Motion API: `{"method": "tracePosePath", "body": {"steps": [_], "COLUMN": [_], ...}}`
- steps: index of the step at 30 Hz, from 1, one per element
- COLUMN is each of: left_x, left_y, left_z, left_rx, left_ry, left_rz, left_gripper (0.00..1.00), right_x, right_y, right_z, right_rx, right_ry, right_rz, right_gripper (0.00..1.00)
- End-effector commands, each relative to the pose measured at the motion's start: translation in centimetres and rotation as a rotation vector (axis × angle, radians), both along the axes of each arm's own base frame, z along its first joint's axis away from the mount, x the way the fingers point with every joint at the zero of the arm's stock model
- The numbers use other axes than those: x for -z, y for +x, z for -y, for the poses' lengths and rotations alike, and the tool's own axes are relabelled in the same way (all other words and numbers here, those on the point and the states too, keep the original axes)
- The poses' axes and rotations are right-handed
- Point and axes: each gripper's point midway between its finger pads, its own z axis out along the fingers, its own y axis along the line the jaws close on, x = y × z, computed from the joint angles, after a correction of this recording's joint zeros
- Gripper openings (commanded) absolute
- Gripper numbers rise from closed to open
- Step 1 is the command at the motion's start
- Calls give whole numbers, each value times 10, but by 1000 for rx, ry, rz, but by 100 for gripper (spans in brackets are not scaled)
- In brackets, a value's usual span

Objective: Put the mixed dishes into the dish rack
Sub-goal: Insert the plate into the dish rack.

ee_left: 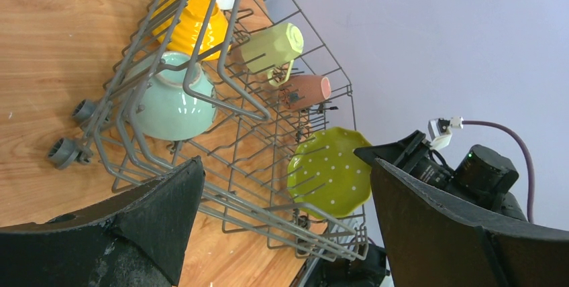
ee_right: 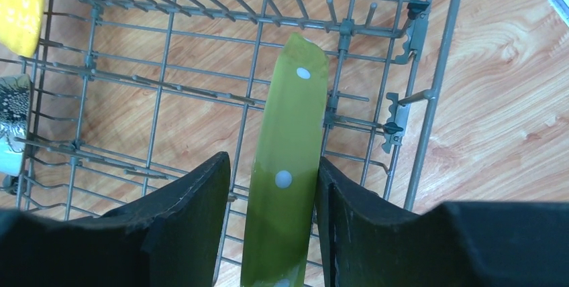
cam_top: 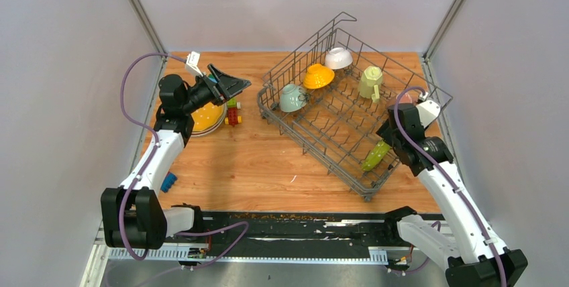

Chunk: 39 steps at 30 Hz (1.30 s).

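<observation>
The grey wire dish rack stands at the back right and holds a teal bowl, a yellow bowl, a white bowl and a pale-green mug. A pink mug shows in the left wrist view. The lime-green dotted plate stands on edge between tines at the rack's near end. My right gripper straddles it, the right finger touching and a small gap at the left finger. My left gripper is open and empty above a stack with a yellow plate on top.
Small toy blocks lie beside the plate stack, and a blue block lies near the left arm. The rack has tall wire sides and a raised loop at its far end. Walls close in the table on three sides.
</observation>
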Motion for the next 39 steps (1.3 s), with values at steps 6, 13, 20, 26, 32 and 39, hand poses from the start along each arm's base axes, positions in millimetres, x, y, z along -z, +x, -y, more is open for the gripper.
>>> {"method": "tracePosePath", "body": {"steps": [6, 13, 20, 26, 32, 39], "left_x": [-14, -13, -12, -11, -10, -9], "left_y": [-1, -1, -1, 0, 0, 1], "left_z": [2, 1, 1, 1, 1, 2], "left_rx": [13, 11, 11, 12, 11, 12], "left_ry": [16, 16, 15, 15, 15, 9], "left_rz": [60, 58, 54, 51, 47, 44], "left_gripper": [100, 100, 100, 100, 100, 100], "right_x": [14, -5, -54, -98, -144, -171], "right_y": [9, 12, 12, 7, 9, 58], "right_z": [-12, -14, -10, -7, -10, -40], "right_rx": [-27, -55, -55, -43, -55, -125], "right_ry": [40, 28, 37, 50, 86, 152], "right_rz": [-7, 24, 124, 174, 275, 371], "right_gripper": [44, 11, 0, 0, 0, 0]}}
